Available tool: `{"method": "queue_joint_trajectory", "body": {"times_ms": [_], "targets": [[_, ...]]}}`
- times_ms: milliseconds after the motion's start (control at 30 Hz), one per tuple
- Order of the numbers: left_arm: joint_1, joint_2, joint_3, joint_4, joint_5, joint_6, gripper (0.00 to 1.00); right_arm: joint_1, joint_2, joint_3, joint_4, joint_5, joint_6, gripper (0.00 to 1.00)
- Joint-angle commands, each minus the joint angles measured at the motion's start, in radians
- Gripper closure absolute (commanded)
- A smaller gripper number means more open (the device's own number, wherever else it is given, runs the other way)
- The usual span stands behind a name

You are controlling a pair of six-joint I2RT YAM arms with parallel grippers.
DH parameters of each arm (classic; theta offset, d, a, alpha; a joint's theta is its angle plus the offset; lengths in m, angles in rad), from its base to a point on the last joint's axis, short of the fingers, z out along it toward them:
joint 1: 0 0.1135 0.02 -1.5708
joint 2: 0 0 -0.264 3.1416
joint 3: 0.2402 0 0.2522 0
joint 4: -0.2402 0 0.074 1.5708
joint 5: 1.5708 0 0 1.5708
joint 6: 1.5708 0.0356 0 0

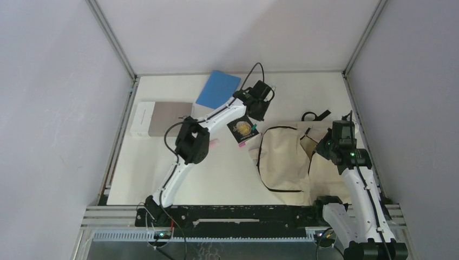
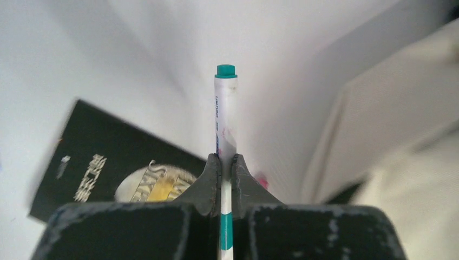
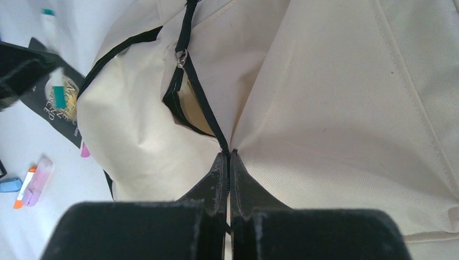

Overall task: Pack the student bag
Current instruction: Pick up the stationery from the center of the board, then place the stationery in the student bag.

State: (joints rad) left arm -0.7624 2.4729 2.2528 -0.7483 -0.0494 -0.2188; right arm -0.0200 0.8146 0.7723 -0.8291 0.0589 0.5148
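Step in hand: pen pick-up. Left jaws are closed on the pen (image 2: 225,108), a slim white barrel with a teal cap. Right jaws pinch the zipper seam of the bag (image 1: 281,157), soft cream fabric lying at 3 o'clock on the table (image 1: 216,179). Next move: let go of the pen.

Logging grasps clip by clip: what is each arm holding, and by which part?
The left fingers pinch a teal-capped white marker mid-barrel. The right fingers pinch the cream backpack at its black zipper.
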Motion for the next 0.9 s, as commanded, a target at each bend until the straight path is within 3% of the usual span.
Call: {"method": "queue_joint_trajectory", "body": {"times_ms": [0, 100, 233, 367, 533, 867], "targets": [[0.01, -0.297, -0.047, 0.089, 0.023, -0.049, 1.0, -0.003, -0.027, 0.007, 0.063, -0.037, 0.006, 1.0], [0.011, -0.397, -0.134, 0.141, 0.15, -0.126, 1.0, -0.002, -0.021, 0.007, 0.063, -0.036, 0.008, 1.0], [0.005, -0.526, -0.396, 0.36, 0.401, -0.352, 1.0, -0.004, -0.023, 0.008, 0.066, -0.039, 0.002, 1.0], [-0.042, -0.58, -0.579, 0.519, 0.564, -0.564, 1.0, -0.004, -0.032, 0.007, 0.063, -0.034, 0.004, 1.0], [-0.137, -0.551, -0.628, 0.596, 0.677, -0.691, 1.0, -0.006, -0.029, 0.006, 0.068, -0.033, 0.005, 1.0], [-0.229, -0.396, -0.575, 0.684, 0.734, -0.792, 1.0, -0.006, -0.038, 0.007, 0.065, -0.048, 0.006, 1.0]]}}
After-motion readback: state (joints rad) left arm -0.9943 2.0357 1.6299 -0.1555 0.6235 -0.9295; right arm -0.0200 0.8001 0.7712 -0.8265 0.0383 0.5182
